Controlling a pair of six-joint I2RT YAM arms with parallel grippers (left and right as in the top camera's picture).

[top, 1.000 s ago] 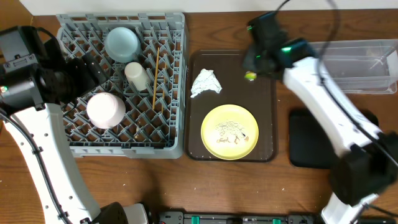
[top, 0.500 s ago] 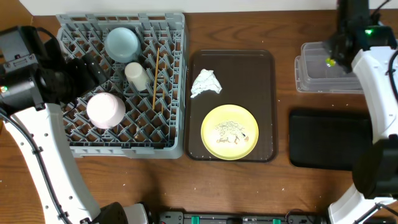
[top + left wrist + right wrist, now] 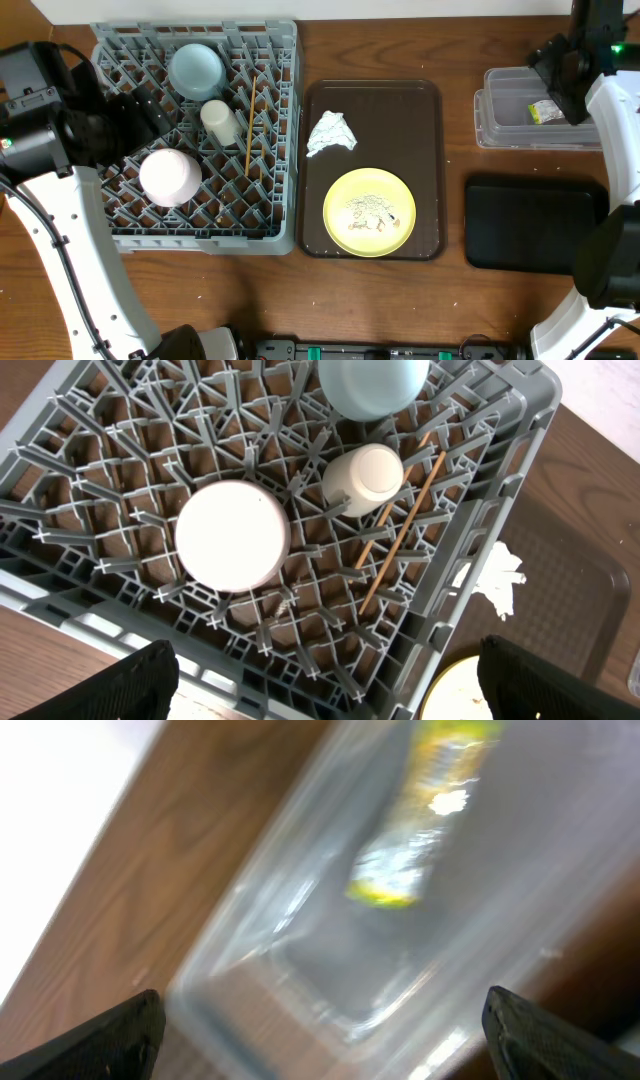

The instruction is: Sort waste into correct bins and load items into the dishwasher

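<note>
The grey dishwasher rack [image 3: 280,150] holds the light blue bowl [image 3: 196,70], the small white cup [image 3: 220,122], an upturned white bowl [image 3: 170,176] and the wooden chopsticks [image 3: 250,125]. My left gripper [image 3: 135,118] hovers open above the rack [image 3: 120,450], well over the white bowl [image 3: 232,535]. On the brown tray lie the crumpled white wrapper [image 3: 331,133] and the yellow plate [image 3: 369,211] with rice scraps. My right gripper [image 3: 562,85] stands open over the clear tub [image 3: 500,120]. The yellow-green packet [image 3: 546,111] lies loose inside that tub [image 3: 300,980], seen blurred as the packet [image 3: 425,810].
The dark brown serving tray [image 3: 425,120] sits between the rack and the bins. The shallow black tray [image 3: 535,222] lies in front of the clear tub at the right. Bare wooden tabletop runs along the front edge.
My right gripper carried the yellow-green packet from the brown tray to the clear tub and opened; the packet now lies in the tub. The left arm has not moved.
</note>
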